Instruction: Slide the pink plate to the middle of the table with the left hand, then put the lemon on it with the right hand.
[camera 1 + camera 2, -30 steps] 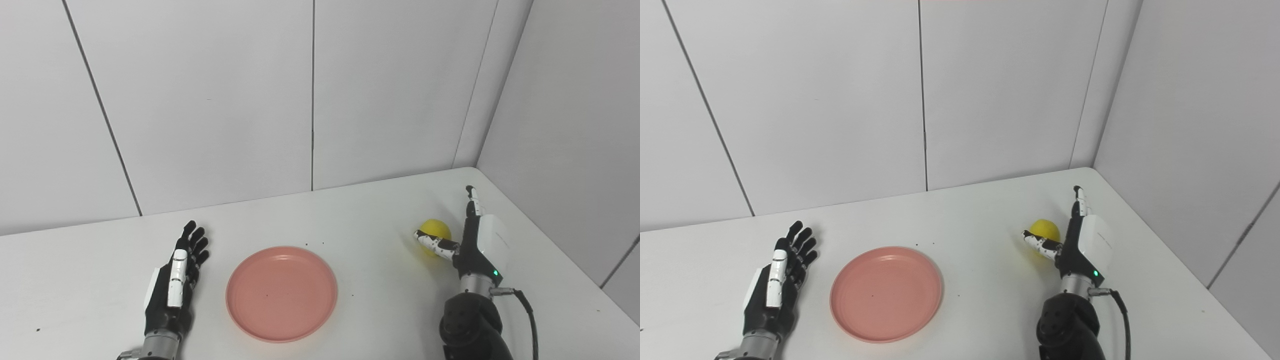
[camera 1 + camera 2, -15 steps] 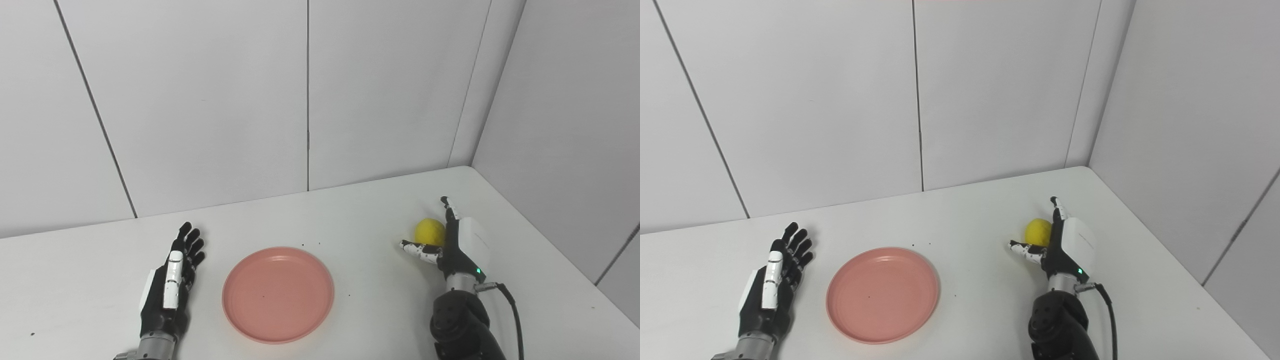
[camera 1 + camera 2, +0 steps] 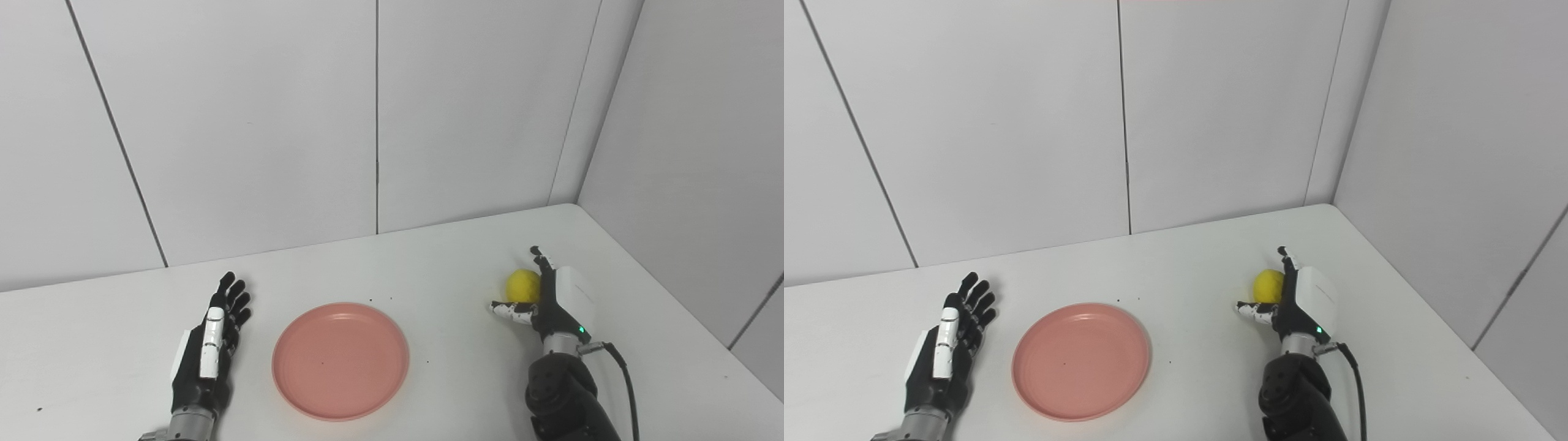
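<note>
Lighting: bright, even, diffuse, apparently from overhead; no hard source visible. Shadows: soft and short, a faint rim under the pink plate (image 3: 340,360) and beneath each robot hand on the white desk (image 3: 429,269). Glare: none strong; mild sheen on the plate's surface. Focus: sharp throughout both views. Blur: none. Edge distortion: slight, wall panel seams lean outward.

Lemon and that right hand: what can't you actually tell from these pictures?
- Whether the right hand touches or grips the lemon: the hand's white back hides that side, both views.
- Lemon's underside: the thumb crosses it.
- Both arms: cut off by the bottom edge.
- Specks near the plate: too small to identify.
</note>
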